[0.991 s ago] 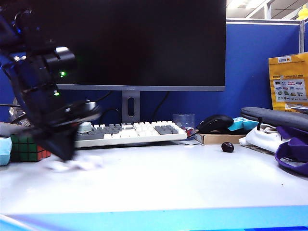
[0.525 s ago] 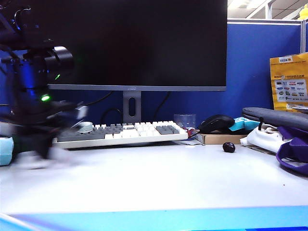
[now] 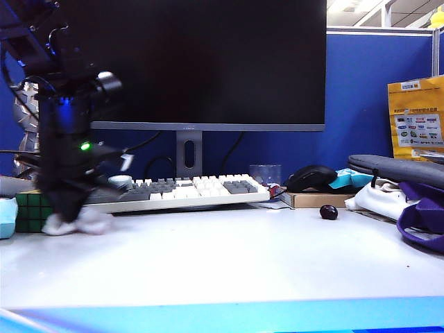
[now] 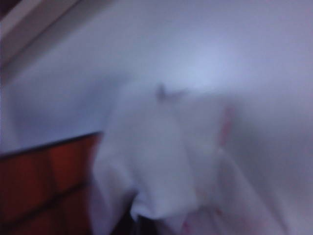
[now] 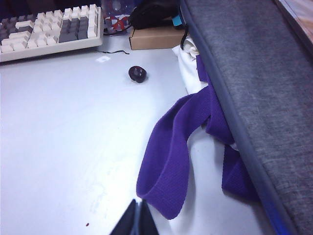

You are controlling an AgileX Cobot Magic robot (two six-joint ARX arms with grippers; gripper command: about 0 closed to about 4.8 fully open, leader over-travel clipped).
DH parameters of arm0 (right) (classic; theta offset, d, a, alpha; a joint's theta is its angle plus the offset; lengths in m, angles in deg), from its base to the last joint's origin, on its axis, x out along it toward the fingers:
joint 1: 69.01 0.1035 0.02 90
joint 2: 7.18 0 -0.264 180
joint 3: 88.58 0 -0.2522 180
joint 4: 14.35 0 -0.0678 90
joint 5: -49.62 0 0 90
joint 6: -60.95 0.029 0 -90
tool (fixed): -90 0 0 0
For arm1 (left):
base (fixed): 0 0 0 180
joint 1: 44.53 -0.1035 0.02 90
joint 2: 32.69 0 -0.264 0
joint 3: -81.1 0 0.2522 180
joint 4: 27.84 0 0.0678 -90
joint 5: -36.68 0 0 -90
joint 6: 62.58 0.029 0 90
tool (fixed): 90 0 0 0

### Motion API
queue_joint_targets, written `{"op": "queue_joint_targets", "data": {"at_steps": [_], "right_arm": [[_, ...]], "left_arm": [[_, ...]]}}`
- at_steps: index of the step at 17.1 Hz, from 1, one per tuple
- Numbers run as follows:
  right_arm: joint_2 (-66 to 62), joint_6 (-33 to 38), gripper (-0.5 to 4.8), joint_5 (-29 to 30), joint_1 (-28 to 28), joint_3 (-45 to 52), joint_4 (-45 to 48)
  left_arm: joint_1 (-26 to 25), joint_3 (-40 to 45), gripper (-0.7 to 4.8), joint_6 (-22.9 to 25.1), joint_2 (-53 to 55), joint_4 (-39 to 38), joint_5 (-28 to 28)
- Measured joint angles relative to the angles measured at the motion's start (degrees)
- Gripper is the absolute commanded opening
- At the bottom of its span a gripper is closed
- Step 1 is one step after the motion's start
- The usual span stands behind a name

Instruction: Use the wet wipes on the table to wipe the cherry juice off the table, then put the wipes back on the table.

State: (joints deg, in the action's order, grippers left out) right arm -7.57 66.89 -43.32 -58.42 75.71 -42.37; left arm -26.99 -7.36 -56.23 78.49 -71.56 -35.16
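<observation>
Near me, the table [image 3: 229, 263] is wide, white and bare in the middle. My right gripper [image 5: 138, 219] waits low over the right side, its tips pressed together with nothing in them. Just by it lies a purple strap [image 5: 171, 147] from a white bag, and one tiny dark red speck of cherry juice [image 5: 87, 224] sits on the table close by.

A bit farther, on the left, my left gripper [image 3: 64, 216] points down at a slant and is squeezed shut on the wet wipes [image 3: 76, 223]. The wipes press flat on the table, right next to the cube [image 3: 31, 210]. Up close, the wipes [image 4: 171, 166] look white and wrinkly, with faint pink marks, so I think they have soaked up some juice.

A second ago my left gripper was a little more to the right. Now it has slid left, up beside the cube. That looks like a wiping stroke, so I think the wiping is still going on.

Farther back, the cherry [image 3: 328, 211] rests alone on the right. Behind it are the keyboard [image 3: 187, 191] and the dark screen [image 3: 201, 62].
</observation>
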Motion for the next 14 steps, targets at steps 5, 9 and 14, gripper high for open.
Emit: {"op": "queue_joint_targets", "data": {"at_steps": [5, 9, 14], "right_arm": [[0.02, 0.00, 0.00, -0.02, 0.00, 0.00, 0.00], [0.02, 0.00, 0.00, 0.00, 0.02, 0.00, 0.00], [0.02, 0.00, 0.00, 0.00, 0.02, 0.00, 0.00]], "left_arm": [[0.09, -0.61, -0.05, 0.15, 1.68, 7.61, -10.95], [-0.17, -5.22, -0.05, -4.24, 5.35, 4.55, -31.54], [3.30, -8.72, -0.05, -10.36, 7.28, -1.57, -55.67]]}}
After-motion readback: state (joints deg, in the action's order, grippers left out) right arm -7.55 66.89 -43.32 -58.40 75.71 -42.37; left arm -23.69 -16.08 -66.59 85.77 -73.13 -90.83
